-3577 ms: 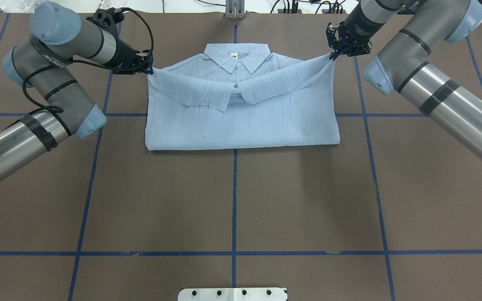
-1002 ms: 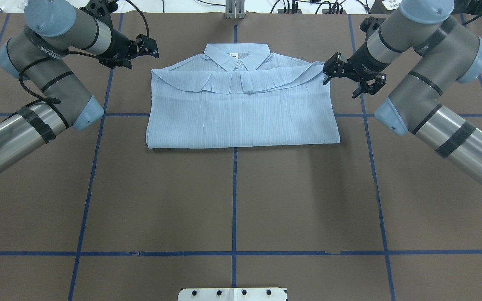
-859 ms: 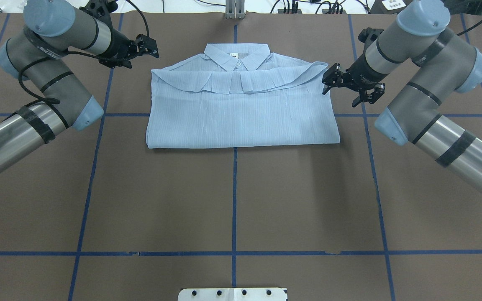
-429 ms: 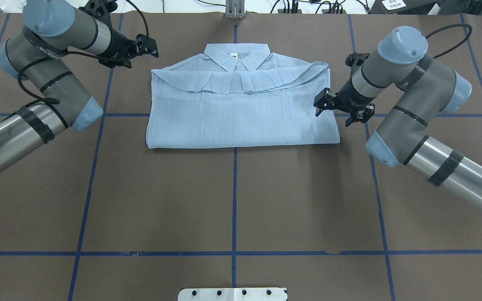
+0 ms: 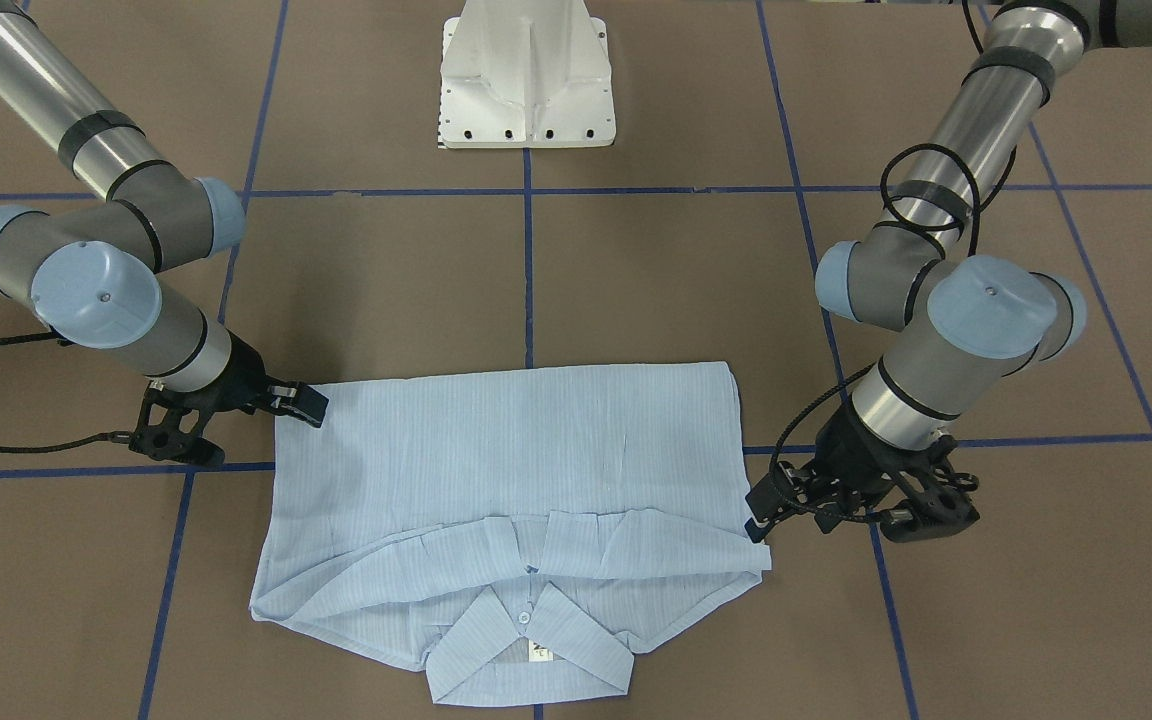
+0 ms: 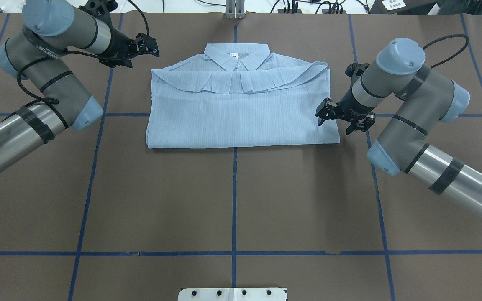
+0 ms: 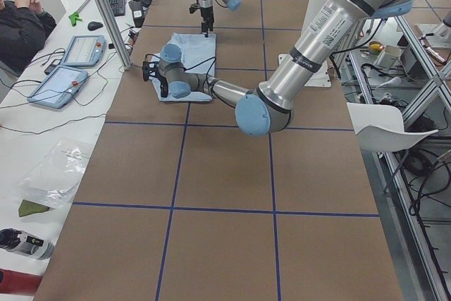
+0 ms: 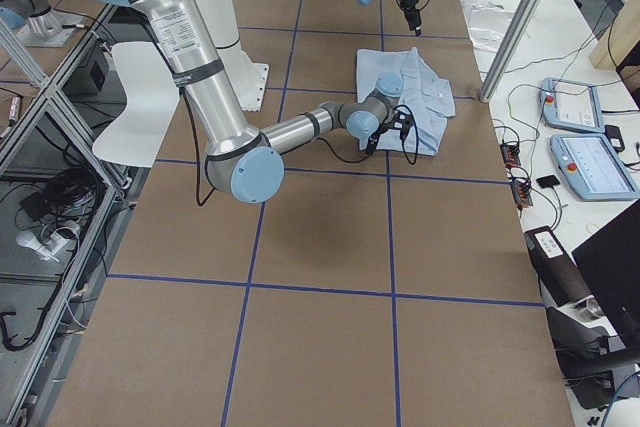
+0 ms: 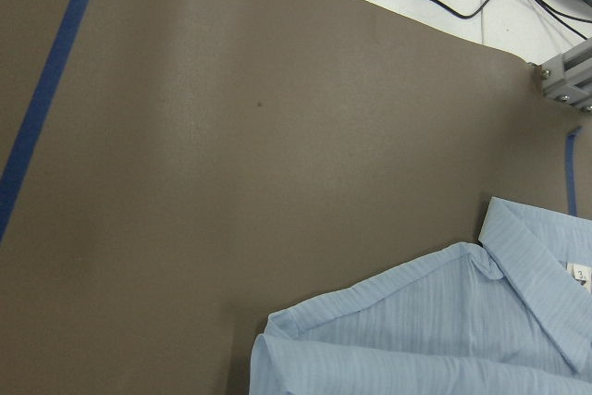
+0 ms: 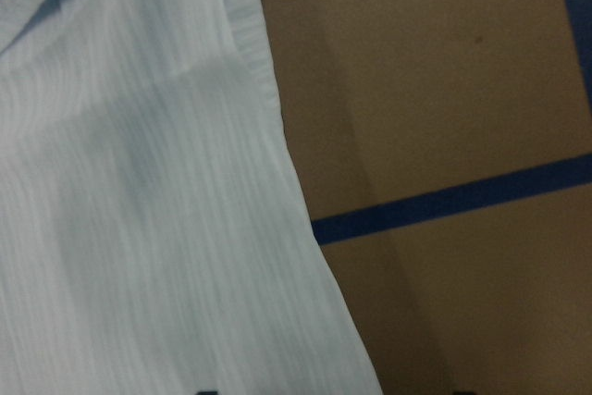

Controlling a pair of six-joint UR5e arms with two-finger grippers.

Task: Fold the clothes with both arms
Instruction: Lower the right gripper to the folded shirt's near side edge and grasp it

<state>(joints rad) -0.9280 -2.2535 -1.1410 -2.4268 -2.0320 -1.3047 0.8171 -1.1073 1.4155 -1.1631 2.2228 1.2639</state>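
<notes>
Jaws wide, empty: right gripper [image 6: 336, 125] at the shirt's [image 6: 241, 113] near-right edge, likely to pinch it; left gripper [image 6: 137, 51] off the far-left shoulder.

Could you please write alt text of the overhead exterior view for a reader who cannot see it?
A folded light-blue striped shirt lies on a brown table gridded with blue tape. The open right tool is over the shirt's near right edge; the open left tool is apart from its far left corner.
</notes>
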